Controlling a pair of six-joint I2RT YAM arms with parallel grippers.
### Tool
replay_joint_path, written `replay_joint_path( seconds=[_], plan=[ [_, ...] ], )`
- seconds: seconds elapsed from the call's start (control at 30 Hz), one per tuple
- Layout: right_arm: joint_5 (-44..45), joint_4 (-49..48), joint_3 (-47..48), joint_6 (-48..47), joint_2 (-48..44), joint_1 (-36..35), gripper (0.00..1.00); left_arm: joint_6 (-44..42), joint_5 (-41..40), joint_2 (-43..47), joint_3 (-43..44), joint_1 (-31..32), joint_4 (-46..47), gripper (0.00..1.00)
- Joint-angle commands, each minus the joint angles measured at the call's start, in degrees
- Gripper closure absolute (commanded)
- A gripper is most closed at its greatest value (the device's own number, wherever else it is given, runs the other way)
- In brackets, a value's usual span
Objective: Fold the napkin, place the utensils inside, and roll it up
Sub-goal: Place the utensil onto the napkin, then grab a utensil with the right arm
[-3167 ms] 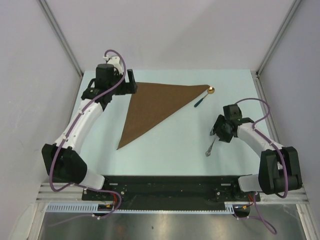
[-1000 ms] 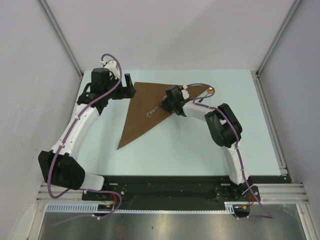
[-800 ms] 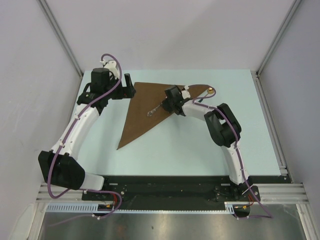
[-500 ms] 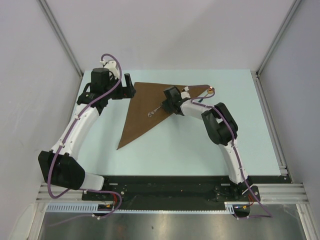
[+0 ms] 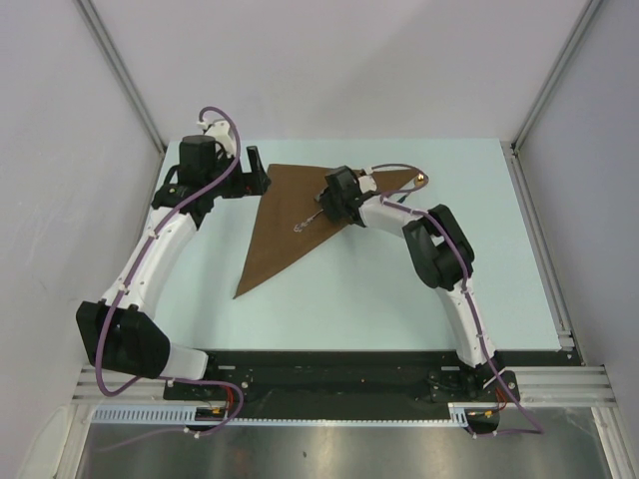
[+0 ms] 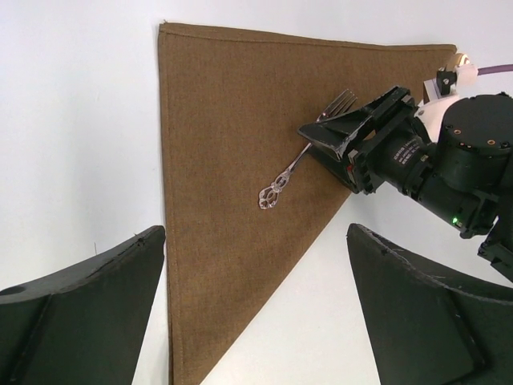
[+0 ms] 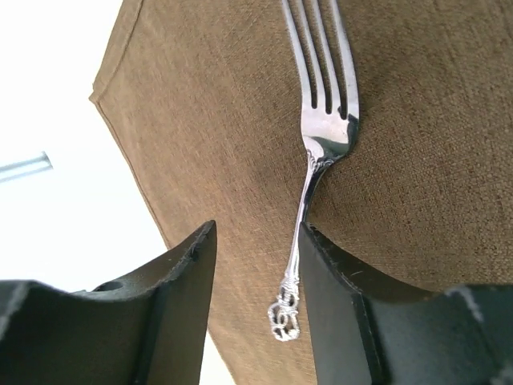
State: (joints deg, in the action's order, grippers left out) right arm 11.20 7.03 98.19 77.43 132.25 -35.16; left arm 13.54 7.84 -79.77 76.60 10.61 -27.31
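Left gripper (image 5: 257,173): at the napkin's far left corner, hovering just off the cloth edge. Jaws spread wide, nothing between them. From the left wrist camera, both dark fingers (image 6: 88,305) frame the cloth below without touching it.

Napkin (image 5: 290,215): plain brown cloth, folded to a triangle, flat on the pale blue table (image 5: 379,299). The long straight edge runs diagonally along the near right side. One point is at the far left, one at the far right, and the third points toward the near left. No wrinkles seen.

Fork (image 5: 305,224): silver, ornate handle end, lying on the napkin near the middle of the triangle, just inside the diagonal edge. Tines point to the far right, handle to the near left. In the right wrist view the fork (image 7: 325,136) rests flat on the weave.

Right gripper (image 5: 324,207): low over the fork's tine end, right arm reaching across from the near right. Jaws apart, with a clear gap between them. The fork handle runs along the inner edge of one finger (image 7: 337,305); it is not pinched.

Second utensil (image 5: 420,179): only a gold-coloured end and part of the dark blue handle show, just past the napkin's far right corner. The rest of the handle is hidden behind the right arm.
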Motion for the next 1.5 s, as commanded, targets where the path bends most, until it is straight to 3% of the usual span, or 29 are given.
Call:
replay_joint_path(
  seconds=[0.0,0.23,0.5,0.77,1.47],
  plan=[
    [1.80,0.36,1.39,-6.75,-4.27,-0.70,0.50,0.87,0.78,0.49,-0.04,-0.59,1.65,0.00],
    [5.41,-0.09,-7.04,-22.31,-16.49,2.45,0.54,1.22,0.69,0.58,-0.04,-0.94,1.73,0.00],
    [9.18,6.15,-18.47,-24.25,-23.61,11.24,0.57,1.40,1.30,0.75,-0.22,-0.94,2.09,0.00],
    [8.13,8.27,-19.18,-24.26,-20.98,15.38,0.67,1.66,0.95,0.75,-0.66,-1.03,2.53,0.00],
    [8.05,9.24,-14.17,-23.20,-13.15,17.67,0.68,1.58,-0.45,0.23,-0.66,-0.94,2.35,0.00]
  ],
)
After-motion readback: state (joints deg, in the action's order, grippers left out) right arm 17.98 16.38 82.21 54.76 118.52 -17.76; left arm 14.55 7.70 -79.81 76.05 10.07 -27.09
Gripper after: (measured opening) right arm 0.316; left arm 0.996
